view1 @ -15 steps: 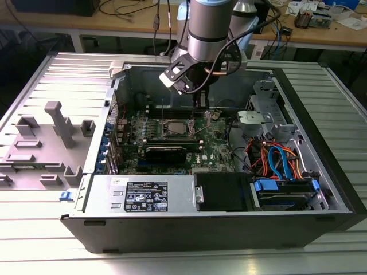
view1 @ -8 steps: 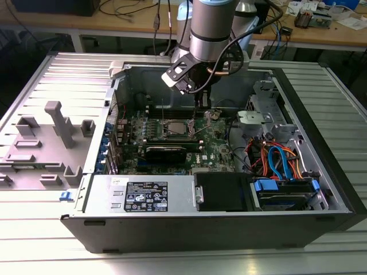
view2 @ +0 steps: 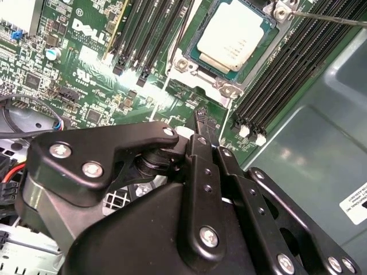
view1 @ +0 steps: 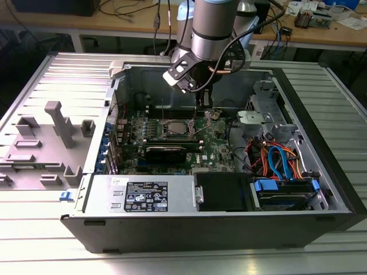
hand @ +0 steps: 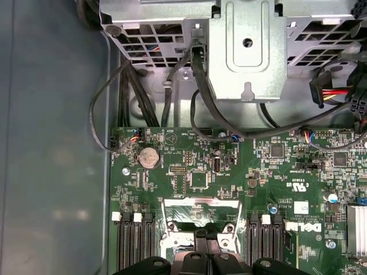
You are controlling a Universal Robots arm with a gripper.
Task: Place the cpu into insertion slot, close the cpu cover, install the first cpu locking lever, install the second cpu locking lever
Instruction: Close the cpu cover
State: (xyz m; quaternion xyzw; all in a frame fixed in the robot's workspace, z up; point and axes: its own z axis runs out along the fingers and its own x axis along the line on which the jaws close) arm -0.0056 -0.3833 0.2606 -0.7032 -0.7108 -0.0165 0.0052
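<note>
In the exterior view the open computer case [view1: 189, 224] lies on its side on the ribbed metal table [view1: 34, 240]. Inside it sits the green motherboard [view1: 218, 150]. Along the near wall are a silver power supply [view1: 143, 195], a black drive box [view1: 221, 192] and a blue-handled drive caddy [view1: 284, 186]. Orange and blue cables [view1: 281, 157] are bundled on the exterior view's right. Grey fixture blocks [view1: 57, 123] stand on the table outside the case, on the exterior view's left. The arm reaches down into the case, and the gripper [view1: 203, 106] hangs just beside the insertion slot [view1: 175, 127], on its far right corner.

In the second wrist view the cpu [view2: 232, 37] lies flat inside the slot's metal rim, silvery top up, with its dark border showing all round. Rows of black memory slots [view2: 287, 69] run on both sides of it. The gripper's black fingers [view2: 200, 149] are drawn close together with nothing between them. The tip is low over the board, just short of the slot's edge.

In the first wrist view the cpu cover [hand: 200, 204], a thin silvery frame, looks raised from the slot's edge rather than lying flat on the chip. It stands just beyond the fingertips. Farther off a metal drive cage [hand: 246, 40] is fixed to the case wall, with black cables [hand: 200, 86] trailing from it to the board. A round coin battery [hand: 149, 156] sits in its holder on the board.
</note>
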